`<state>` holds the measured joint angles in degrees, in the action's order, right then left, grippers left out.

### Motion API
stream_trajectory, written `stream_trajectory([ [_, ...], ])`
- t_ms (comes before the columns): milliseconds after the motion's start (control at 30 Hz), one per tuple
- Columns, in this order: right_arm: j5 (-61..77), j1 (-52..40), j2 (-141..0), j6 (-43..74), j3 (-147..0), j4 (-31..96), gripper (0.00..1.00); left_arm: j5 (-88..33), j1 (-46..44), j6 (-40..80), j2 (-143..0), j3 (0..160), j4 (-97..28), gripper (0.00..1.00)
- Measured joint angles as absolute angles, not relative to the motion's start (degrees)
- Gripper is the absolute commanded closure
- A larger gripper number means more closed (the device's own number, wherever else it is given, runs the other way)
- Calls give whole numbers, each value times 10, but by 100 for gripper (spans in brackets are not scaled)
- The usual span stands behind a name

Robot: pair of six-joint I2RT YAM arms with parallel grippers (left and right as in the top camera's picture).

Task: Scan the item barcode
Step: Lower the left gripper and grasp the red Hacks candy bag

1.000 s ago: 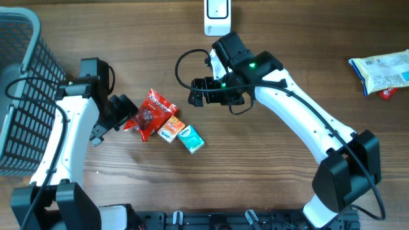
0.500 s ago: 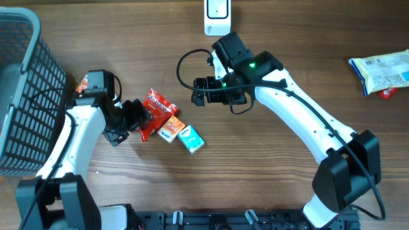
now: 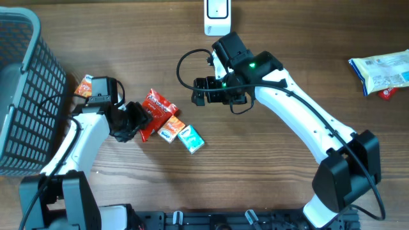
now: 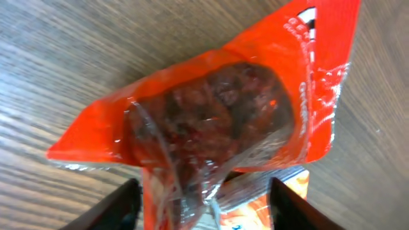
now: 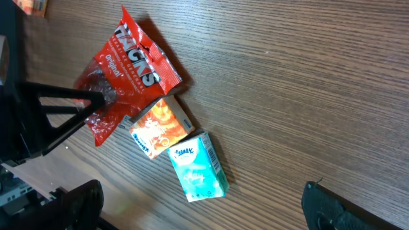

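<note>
Left gripper (image 3: pixel 140 119), jaws apart, straddling one end of the red snack bag (image 3: pixel 155 108), which lies flat on the table (image 3: pixel 255 182) against an orange box (image 3: pixel 171 129). Right gripper (image 3: pixel 197 94) spread wide, holding nothing.

The work surface is a table (image 3: pixel 128 38) of brown wood, its grain running left to right in the overhead view. The wood fills both wrist views. Lighting is even, with soft shadows. A black bar (image 3: pixel 211 222) lies along the near edge.
</note>
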<state>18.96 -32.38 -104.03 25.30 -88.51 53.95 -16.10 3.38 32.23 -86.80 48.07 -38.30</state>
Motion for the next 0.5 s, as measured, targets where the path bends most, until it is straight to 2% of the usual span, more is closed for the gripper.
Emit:
stream_trajectory([
  [233,190,-324,-1040,253,-885,540,0,-164,2,321,-868,480,-366,57],
  [433,190,-324,-1040,253,-885,542,0,-143,-26,334,-868,480,-364,45],
  [500,189,-324,-1040,253,-885,543,0,-135,-31,338,-868,480,-369,55],
])
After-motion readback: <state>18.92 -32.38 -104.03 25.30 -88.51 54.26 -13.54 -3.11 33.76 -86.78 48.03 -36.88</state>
